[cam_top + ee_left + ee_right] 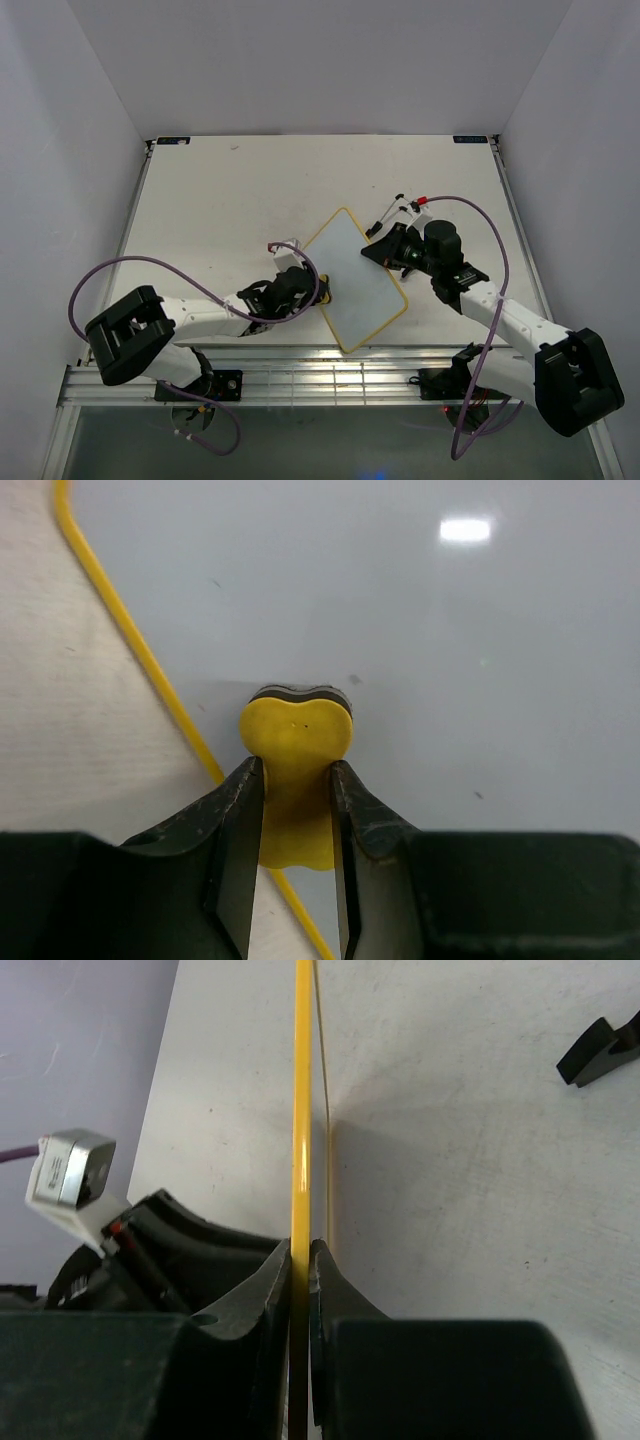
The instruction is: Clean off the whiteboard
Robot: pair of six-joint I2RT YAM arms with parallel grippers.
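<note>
From above, the yellow eraser block [296, 730] is largely hidden beneath the left tool [297, 772], which is clamped on it at the whiteboard's [355, 285] 9 o'clock edge. The right tool [302, 1252] pinches the board's yellow frame at 2 o'clock, its upper fingertip visible from above. The whiteboard sits mid-tabletop [230, 200], turned diamond-wise. Plain white walls [320, 60] enclose the tabletop.

The right gripper [301, 1260] clamps the yellow-framed whiteboard [300, 1110], seen edge-on and running from bottom centre to the top of the frame. A black piece [598, 1050] lies on the table [480, 1180] at upper right.
</note>
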